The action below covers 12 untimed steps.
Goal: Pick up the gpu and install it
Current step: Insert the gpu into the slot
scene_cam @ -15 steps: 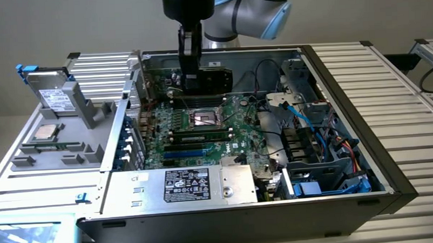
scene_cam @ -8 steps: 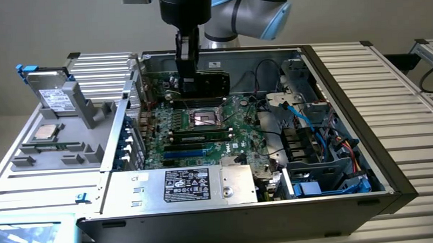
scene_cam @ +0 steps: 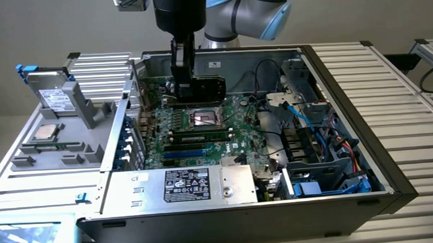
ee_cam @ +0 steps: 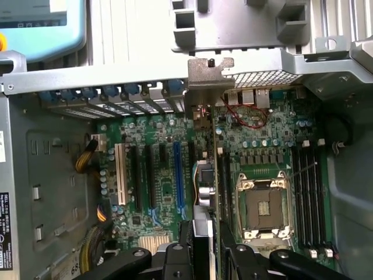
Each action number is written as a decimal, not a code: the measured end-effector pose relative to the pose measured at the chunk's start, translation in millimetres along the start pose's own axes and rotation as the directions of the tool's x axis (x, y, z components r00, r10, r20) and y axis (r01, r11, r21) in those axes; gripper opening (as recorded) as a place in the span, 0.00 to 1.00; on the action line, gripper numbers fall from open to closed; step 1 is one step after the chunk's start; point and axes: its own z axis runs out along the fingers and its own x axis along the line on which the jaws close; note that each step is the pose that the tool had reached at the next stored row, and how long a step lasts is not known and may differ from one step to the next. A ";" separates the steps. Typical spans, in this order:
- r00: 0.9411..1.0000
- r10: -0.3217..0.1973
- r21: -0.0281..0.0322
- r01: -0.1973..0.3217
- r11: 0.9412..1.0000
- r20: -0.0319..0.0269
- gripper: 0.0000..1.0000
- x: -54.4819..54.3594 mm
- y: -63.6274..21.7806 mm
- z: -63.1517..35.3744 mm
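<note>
Gripper (scene_cam: 185, 83) clamps upright gpu (scene_cam: 210, 89) — contact with motherboard (scene_cam: 242, 123) unclear.

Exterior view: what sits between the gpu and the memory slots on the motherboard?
The CPU socket lies between the gpu and the memory slots, as the exterior view shows.

The gpu (scene_cam: 207, 89), black shroud showing, stands on edge over the motherboard (scene_cam: 238, 126), clamped in the gripper (ee_cam: 204, 242). Its silver bracket (ee_cam: 210, 73) sits at the case's rear slot wall (ee_cam: 116, 76).
</note>
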 end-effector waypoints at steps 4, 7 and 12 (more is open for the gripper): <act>1.000 0.000 0.000 0.000 1.000 0.000 0.29 1.5 1.1 7.3; 1.000 -0.001 0.000 0.001 1.000 0.000 0.29 1.7 1.0 12.9; 1.000 -0.002 0.001 0.002 1.000 0.000 0.29 5.4 0.5 22.1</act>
